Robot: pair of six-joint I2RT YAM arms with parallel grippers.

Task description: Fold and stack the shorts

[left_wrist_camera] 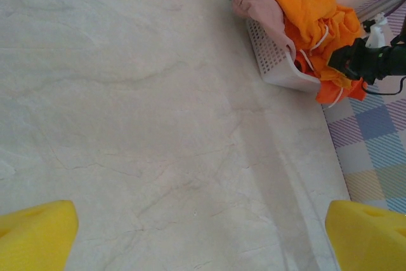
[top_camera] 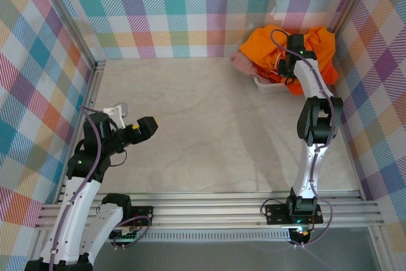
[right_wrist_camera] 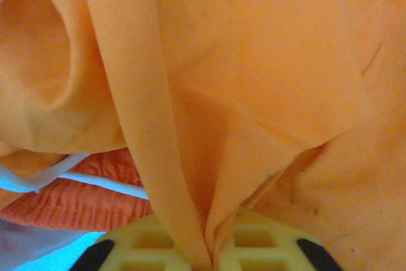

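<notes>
Bright orange shorts (top_camera: 317, 46) lie heaped over a white mesh basket (top_camera: 266, 85) in the far right corner, with dusty pink shorts (top_camera: 243, 61) hanging at the heap's left. My right gripper (top_camera: 287, 68) reaches into the heap. In the right wrist view its yellow jaws (right_wrist_camera: 209, 255) are shut, pinching a fold of orange shorts (right_wrist_camera: 254, 80); a white drawstring (right_wrist_camera: 95, 182) runs across at the left. My left gripper (top_camera: 136, 122) hovers open over the bare table at the near left, its yellow fingertips (left_wrist_camera: 35, 233) wide apart with nothing between them.
The left wrist view shows the basket (left_wrist_camera: 273, 55), the pink shorts (left_wrist_camera: 260, 7) and orange shorts (left_wrist_camera: 311, 11) far across the table (left_wrist_camera: 158, 125). Plaid walls (top_camera: 190, 11) close in the back and sides. A metal rail (top_camera: 209, 211) runs along the near edge.
</notes>
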